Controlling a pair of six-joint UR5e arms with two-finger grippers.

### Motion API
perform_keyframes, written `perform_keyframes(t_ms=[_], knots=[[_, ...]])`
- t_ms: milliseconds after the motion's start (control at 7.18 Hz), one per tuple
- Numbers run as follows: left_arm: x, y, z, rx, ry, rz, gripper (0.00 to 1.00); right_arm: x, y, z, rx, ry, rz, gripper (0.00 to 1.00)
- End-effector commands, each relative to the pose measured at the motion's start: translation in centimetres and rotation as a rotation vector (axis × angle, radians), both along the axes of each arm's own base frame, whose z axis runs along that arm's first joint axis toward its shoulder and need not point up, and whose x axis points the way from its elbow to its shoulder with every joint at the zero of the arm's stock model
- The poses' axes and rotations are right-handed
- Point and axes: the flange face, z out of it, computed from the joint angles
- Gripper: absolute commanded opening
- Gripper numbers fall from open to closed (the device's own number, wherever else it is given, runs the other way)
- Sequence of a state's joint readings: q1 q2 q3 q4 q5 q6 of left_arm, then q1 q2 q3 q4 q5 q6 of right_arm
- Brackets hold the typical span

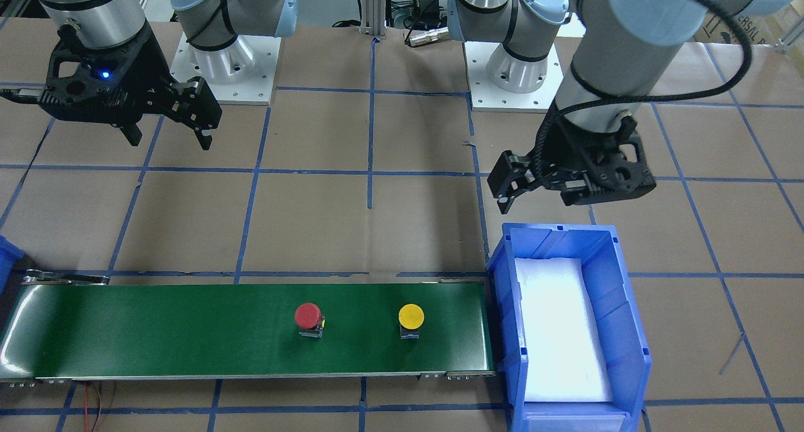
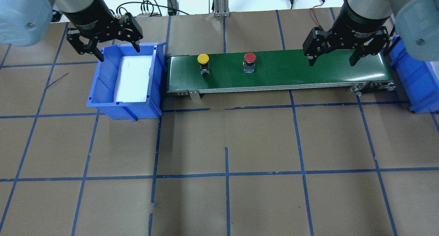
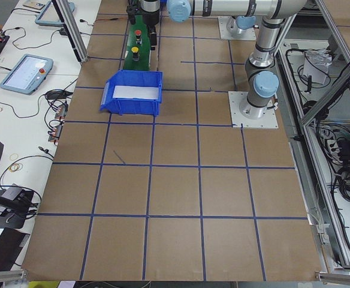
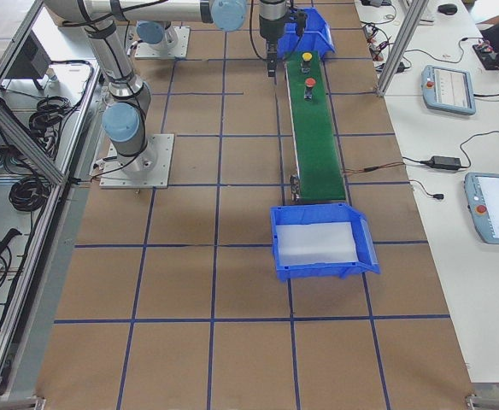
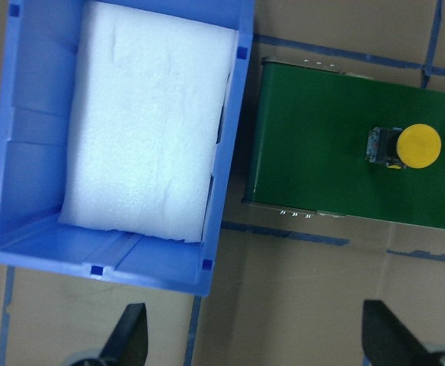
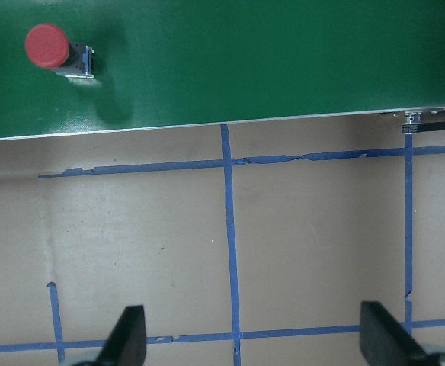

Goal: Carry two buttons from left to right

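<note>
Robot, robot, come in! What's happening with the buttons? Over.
Open and empty: left end effector, right end effector. Upright on green belt, untouched: yellow button, red button. Nothing seen blocking them.

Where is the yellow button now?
Overhead view: the yellow button stands left on the green belt, between the blue bin and the red button.

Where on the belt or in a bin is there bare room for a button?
The green belt is bare from the red button to its end at the right blue bin. The foam pad in the left blue bin is bare. Least room: between red button and yellow button.
</note>
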State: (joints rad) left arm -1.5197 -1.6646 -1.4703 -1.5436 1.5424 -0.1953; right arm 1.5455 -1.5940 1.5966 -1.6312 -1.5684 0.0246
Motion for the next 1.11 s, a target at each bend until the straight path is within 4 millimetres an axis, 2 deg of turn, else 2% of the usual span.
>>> perform_keyframes(t_ms=[0, 697, 975], knots=[[2.0, 1.8, 0.9, 0.068, -0.008, 0.034, 0.99, 0.0, 0.0, 0.0, 0.001, -0.001, 0.001, 1.00], [1.1, 2.5, 1.0, 0.097, -0.006, 0.017, 0.99, 0.0, 0.0, -0.1, 0.003, -0.001, 0.001, 1.00], [1.6, 2.9, 1.7, 0.079, -0.017, 0.004, 0.98, -0.2, 0.0, -0.2, 0.006, 0.001, -0.004, 1.00]])
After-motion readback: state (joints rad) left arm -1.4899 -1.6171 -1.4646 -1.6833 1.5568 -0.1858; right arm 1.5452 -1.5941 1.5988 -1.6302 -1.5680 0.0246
